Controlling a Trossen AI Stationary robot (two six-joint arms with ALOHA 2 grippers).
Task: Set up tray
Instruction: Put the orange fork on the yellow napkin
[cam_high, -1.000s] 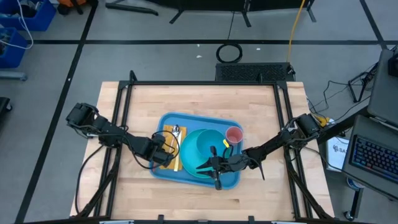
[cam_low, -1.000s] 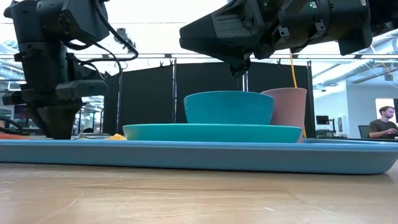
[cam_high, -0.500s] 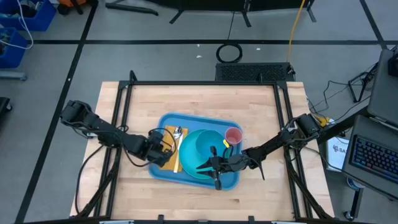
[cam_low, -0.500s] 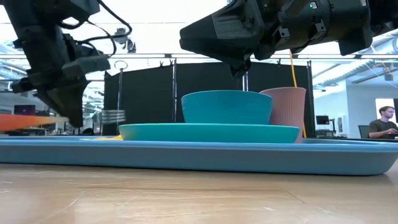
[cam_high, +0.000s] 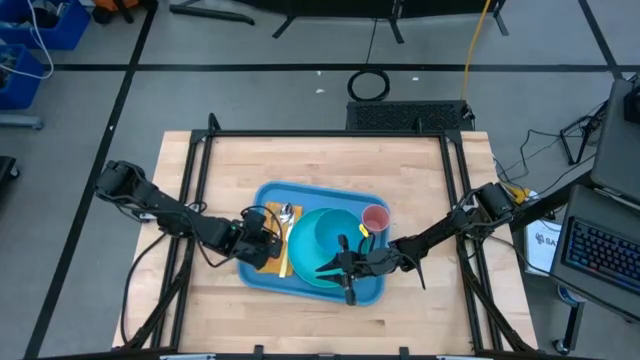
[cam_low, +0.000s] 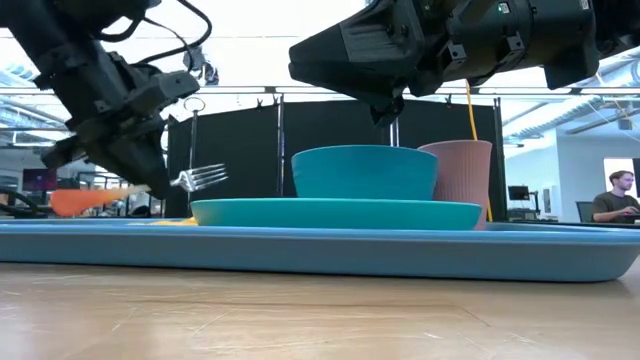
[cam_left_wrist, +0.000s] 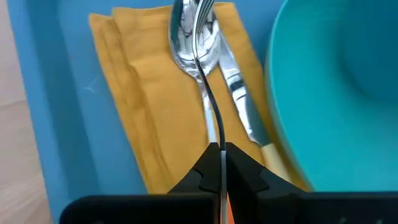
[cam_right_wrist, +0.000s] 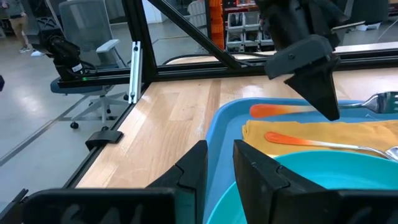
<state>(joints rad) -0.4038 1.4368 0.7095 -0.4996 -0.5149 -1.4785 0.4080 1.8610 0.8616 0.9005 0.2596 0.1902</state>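
Note:
The light-blue tray (cam_high: 262, 192) (cam_low: 320, 250) lies on the table. On it stand a teal plate (cam_high: 325, 245) with a teal bowl (cam_low: 365, 172) and a pink cup (cam_high: 376, 216) (cam_low: 460, 180). A yellow-orange napkin (cam_left_wrist: 143, 93) on the tray's left part carries a spoon (cam_left_wrist: 186, 46) and a knife (cam_left_wrist: 239, 106). My left gripper (cam_high: 268, 243) (cam_left_wrist: 222, 155) hangs over the napkin, shut on an orange-handled fork (cam_low: 195, 180). My right gripper (cam_high: 335, 268) (cam_right_wrist: 219, 165) hovers open above the plate's near edge. My left gripper pinches the fork by its thin metal neck (cam_left_wrist: 214, 134), just ahead of the orange handle (cam_low: 85, 200), between the two fingers. It comes slanting down from above and from the table's left. The fork is lifted clear of the napkin, its tines (cam_low: 205, 178) tipped slightly up toward the plate.
Bare wood surrounds the tray on every side. Black frame rails (cam_high: 200, 170) run along the table's left and right edges. Beyond the table a person (cam_low: 620, 195) sits in the room.
My left gripper has risen from the tray's left part with the fork in its hold and tipped, then drifted toward the plate. The fork has come up clear of the napkin, first level, now with its tines raised. The plate, bowl and cup have stayed put.

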